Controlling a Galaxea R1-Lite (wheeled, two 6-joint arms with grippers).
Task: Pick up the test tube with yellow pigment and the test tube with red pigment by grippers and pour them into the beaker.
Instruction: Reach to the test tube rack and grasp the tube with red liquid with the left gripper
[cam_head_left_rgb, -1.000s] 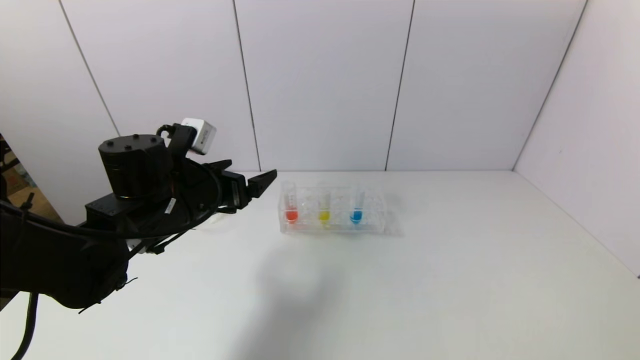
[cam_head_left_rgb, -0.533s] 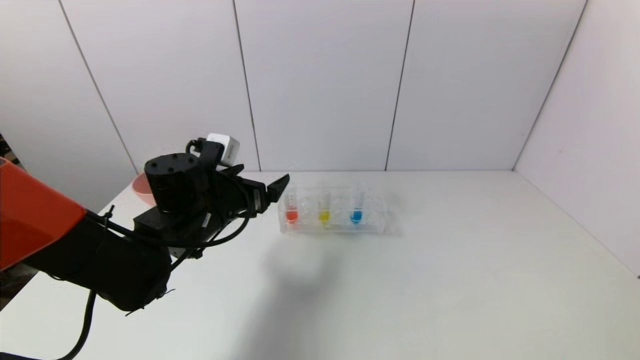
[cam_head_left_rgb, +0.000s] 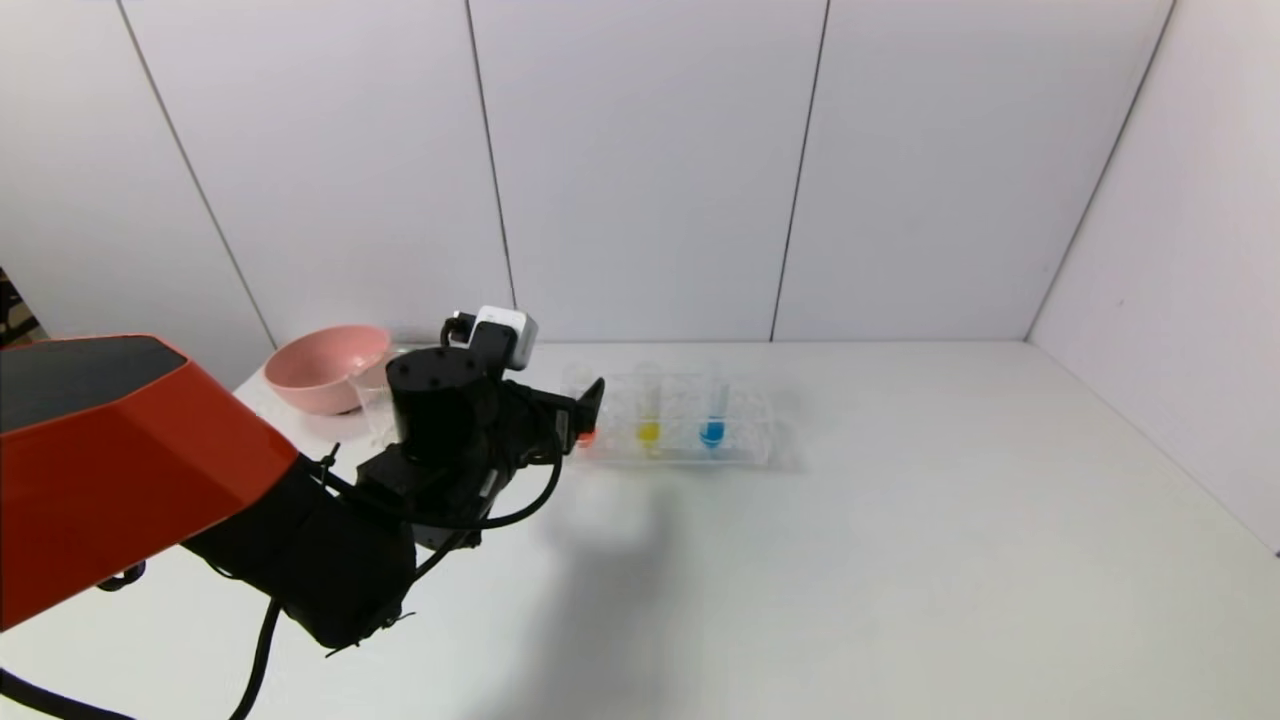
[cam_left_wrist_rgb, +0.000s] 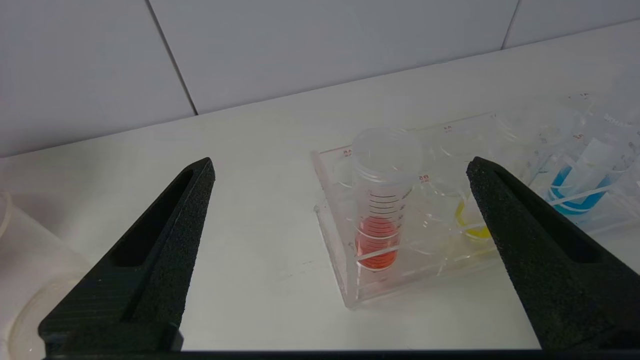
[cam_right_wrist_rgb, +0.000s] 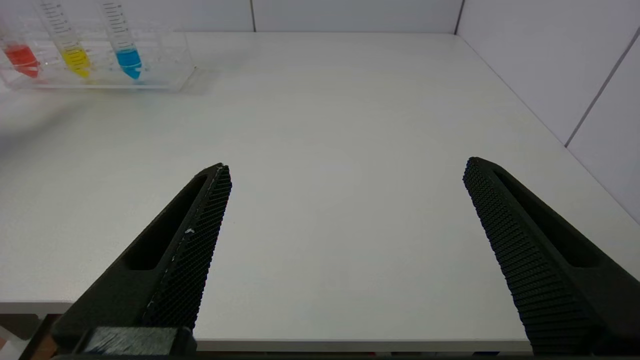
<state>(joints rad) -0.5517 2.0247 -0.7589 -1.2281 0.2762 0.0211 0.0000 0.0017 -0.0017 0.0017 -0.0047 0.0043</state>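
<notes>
With its fingers spread wide, the left gripper (cam_left_wrist_rgb: 340, 172) should centre on the red tube (cam_left_wrist_rgb: 381, 200) just ahead, above the rack (cam_left_wrist_rgb: 345, 280), then pinch gently.

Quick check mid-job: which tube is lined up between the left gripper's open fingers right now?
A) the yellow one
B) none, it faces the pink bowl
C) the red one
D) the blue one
C: in the left wrist view the test tube with red pigment stands in the rack, centred ahead of the open left gripper, not yet gripped.
</notes>
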